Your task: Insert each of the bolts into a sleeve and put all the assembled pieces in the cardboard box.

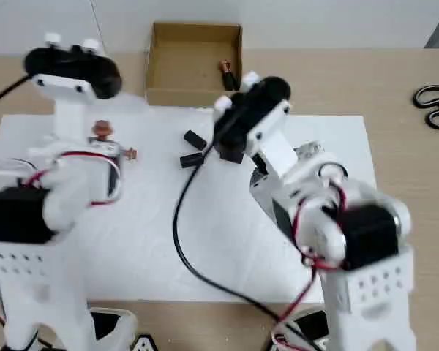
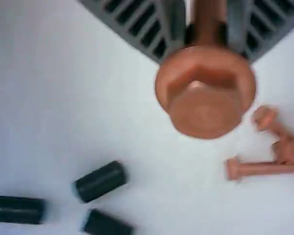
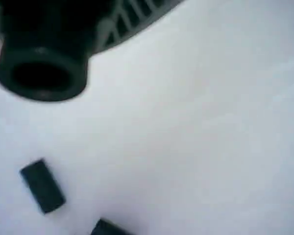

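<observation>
My left gripper (image 2: 206, 22) clamps a copper bolt (image 2: 206, 93); my right gripper (image 3: 44, 29) grips a black sleeve (image 3: 41, 73). Beyond them, loose sleeves (image 1: 195, 139) lie on the white sheet (image 1: 227, 234). Farthest off, the cardboard box (image 1: 157, 66) holds what looks like one assembled piece (image 1: 227, 73).

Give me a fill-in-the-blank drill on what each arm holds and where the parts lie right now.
1. The left gripper is shut on a copper-coloured ____.
2. The right gripper is shut on a black ____.
3. One assembled piece lies inside the ____.
4. On the bare table, beyond the white sheet, lie black-handled ____.

Missing words: bolt; sleeve; cardboard box; scissors.
</observation>
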### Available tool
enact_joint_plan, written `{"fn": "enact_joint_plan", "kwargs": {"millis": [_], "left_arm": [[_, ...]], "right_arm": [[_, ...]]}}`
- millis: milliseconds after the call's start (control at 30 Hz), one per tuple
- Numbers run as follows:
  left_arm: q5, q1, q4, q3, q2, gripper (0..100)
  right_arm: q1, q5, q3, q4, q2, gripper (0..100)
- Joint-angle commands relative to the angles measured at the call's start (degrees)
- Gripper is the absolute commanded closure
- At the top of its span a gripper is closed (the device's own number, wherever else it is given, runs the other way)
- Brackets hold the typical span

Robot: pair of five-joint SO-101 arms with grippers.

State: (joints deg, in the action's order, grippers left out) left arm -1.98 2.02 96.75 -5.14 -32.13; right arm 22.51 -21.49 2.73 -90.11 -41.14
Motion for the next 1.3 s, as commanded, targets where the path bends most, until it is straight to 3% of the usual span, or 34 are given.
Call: {"fn": "enact_joint_plan", "kwargs": {"millis": [0, 167, 333, 533, 700, 1033, 1267], "left_arm": [[1.14, 3.60, -2.64, 0.04, -1.41, 99], [10.11, 6.51, -5.54, 0.04, -1.58, 99], [13.98, 9.67, -8.62, 0.84, -1.58, 99], [17.41, 15.74, -14.33, 6.81, -1.85, 99], [17.93, 20.84, -20.13, 7.25, -1.85, 99], [24.44, 23.12, -26.02, 7.96, -1.58, 99], [24.09, 24.26, -32.70, 20.35, -1.93, 99]], "right_arm": [[0.04, 3.87, 10.55, 9.19, -7.96, 99.5], [0.48, 11.60, 33.41, 24.75, -20.26, 99.5], [0.48, 19.69, 56.18, 40.04, -35.21, 99.5], [0.48, 21.36, 78.86, 55.43, -55.16, 99.5], [0.48, 21.45, 89.41, 57.36, -63.08, 99.5], [6.99, 27.60, 90.37, 57.45, -62.37, 99.5], [7.16, 27.60, 90.20, 57.36, -62.81, 99.5]]}}
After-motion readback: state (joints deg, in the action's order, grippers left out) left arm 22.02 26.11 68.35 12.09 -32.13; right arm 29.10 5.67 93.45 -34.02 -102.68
